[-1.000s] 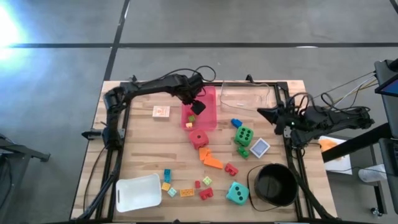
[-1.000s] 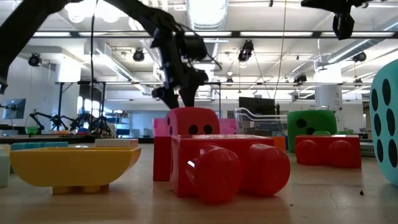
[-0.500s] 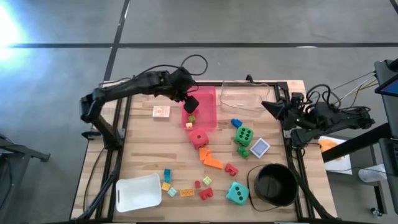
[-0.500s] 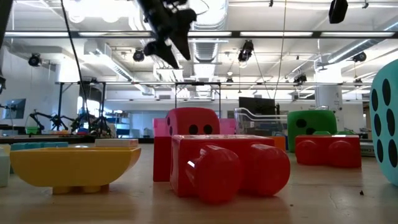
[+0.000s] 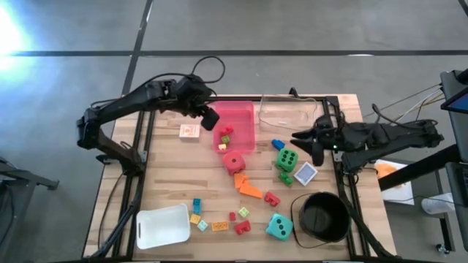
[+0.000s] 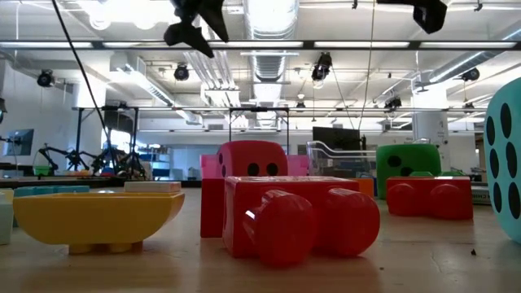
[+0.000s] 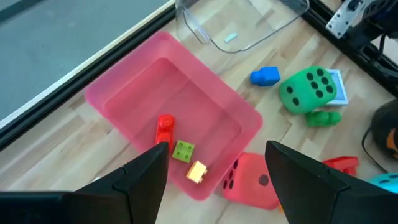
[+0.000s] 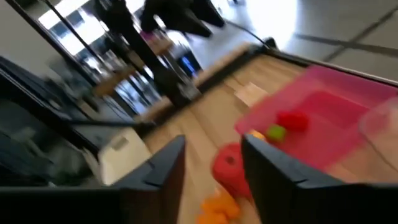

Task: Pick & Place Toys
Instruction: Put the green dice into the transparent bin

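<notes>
The toys lie scattered on the wooden table: a red die [image 5: 234, 162], a green die [image 5: 287, 158], a teal die [image 5: 278, 227], a blue brick [image 5: 278, 145], orange bricks [image 5: 247, 186] and small bricks near the front. A red brick [image 7: 165, 127], a green brick [image 7: 183, 150] and a yellow brick [image 7: 197, 171] lie in the pink tray [image 5: 245, 117]. My left gripper [image 5: 209, 117] hangs open, high above the tray's far left corner, and holds nothing. My right gripper [image 5: 298, 138] hovers open above the table, to the right of the blue brick.
A black bucket [image 5: 322, 215] stands at the near right and a white tray [image 5: 162, 226] at the near left. A clear container [image 5: 289, 113] sits at the far edge. One card [image 5: 189, 131] lies left of the pink tray, another card [image 5: 306, 173] beside the green die.
My left gripper has risen from over the pink tray and drawn back toward the table's far left, still open. The red brick now shows in the tray where it stood. My right gripper has moved in from the right edge toward the table's middle and tipped downward.
</notes>
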